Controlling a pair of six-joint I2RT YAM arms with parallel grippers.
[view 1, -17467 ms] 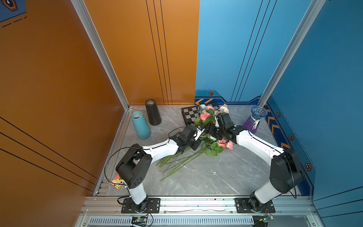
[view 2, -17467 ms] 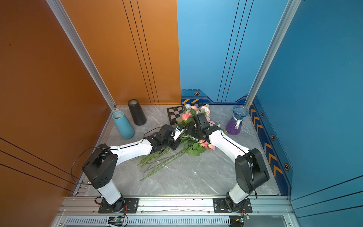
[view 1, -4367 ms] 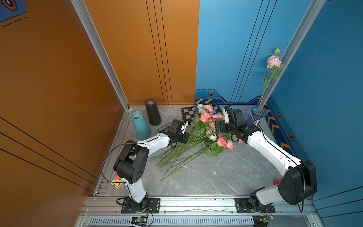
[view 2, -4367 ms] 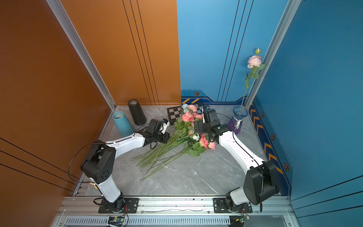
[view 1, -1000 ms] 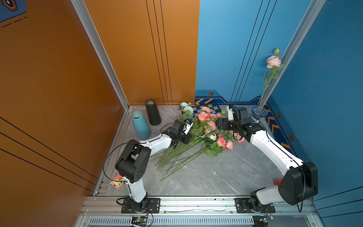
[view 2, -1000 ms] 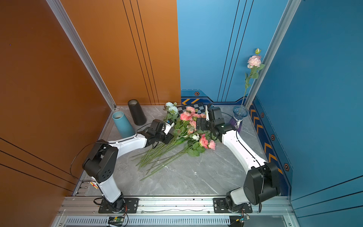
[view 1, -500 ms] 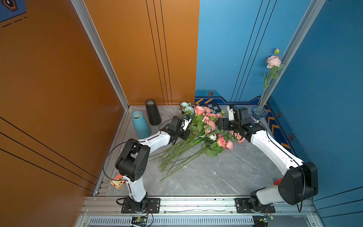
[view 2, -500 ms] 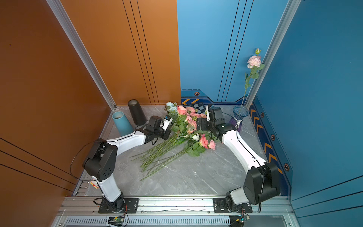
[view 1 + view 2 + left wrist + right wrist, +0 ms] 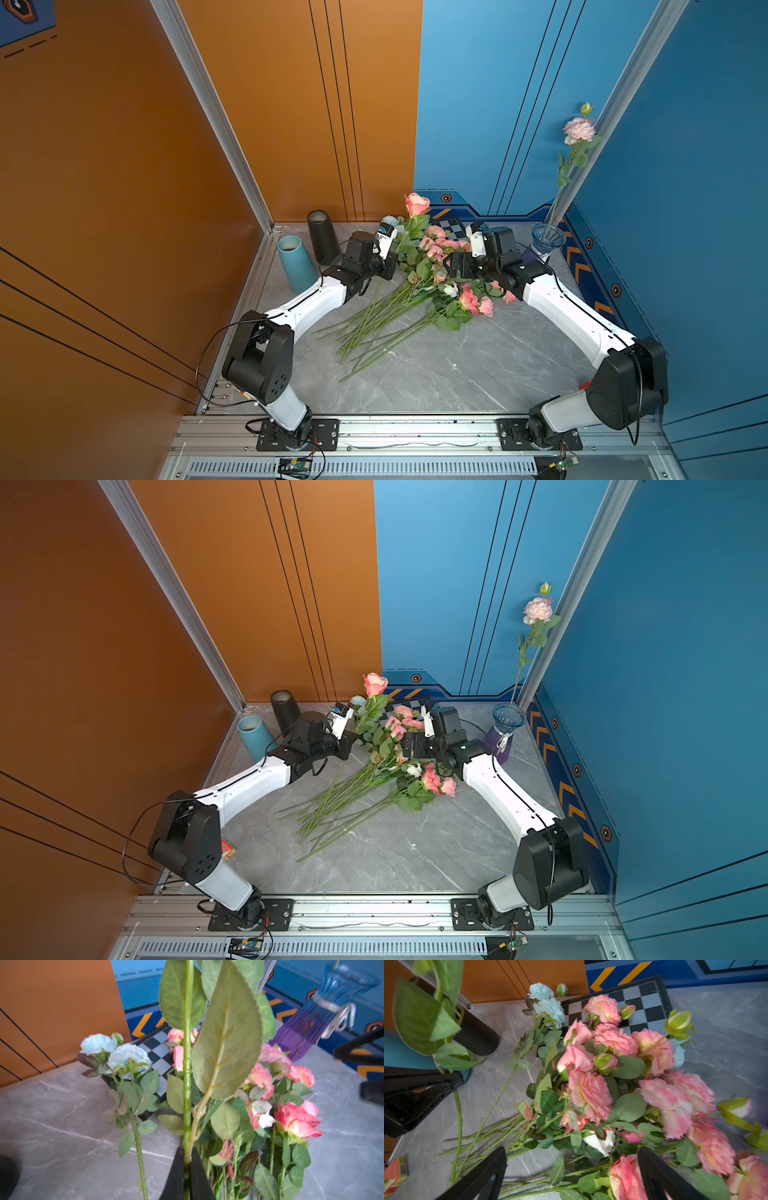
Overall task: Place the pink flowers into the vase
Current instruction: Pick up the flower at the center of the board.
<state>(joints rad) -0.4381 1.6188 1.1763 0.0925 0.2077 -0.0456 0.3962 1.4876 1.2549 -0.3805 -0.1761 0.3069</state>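
Observation:
A heap of pink flowers (image 9: 436, 270) (image 9: 399, 746) (image 9: 591, 1093) lies mid-table, stems pointing toward the front. My left gripper (image 9: 394, 262) (image 9: 351, 739) (image 9: 187, 1159) is shut on the green stem (image 9: 188, 1064) of one pink rose (image 9: 417, 203) (image 9: 375, 683), which stands up above the heap. The blue-and-purple glass vase (image 9: 547, 239) (image 9: 505, 729) (image 9: 324, 1009) is at the back right with one tall pink flower (image 9: 577, 129) (image 9: 537, 608) in it. My right gripper (image 9: 451, 266) (image 9: 409, 746) (image 9: 572, 1150) hangs open over the heap, holding nothing.
A teal cylinder (image 9: 296, 264) and a black cylinder (image 9: 322, 241) stand at the back left. A checkerboard (image 9: 451, 226) lies under the blooms at the back. Pale blue blooms (image 9: 122, 1055) and a white rose (image 9: 602, 1142) are mixed in. A small red box (image 9: 227, 850) sits by the left edge.
My left gripper has shut on the rose's stem and tilted it up, so the bloom now stands higher above the heap. The right arm has risen a little, open.

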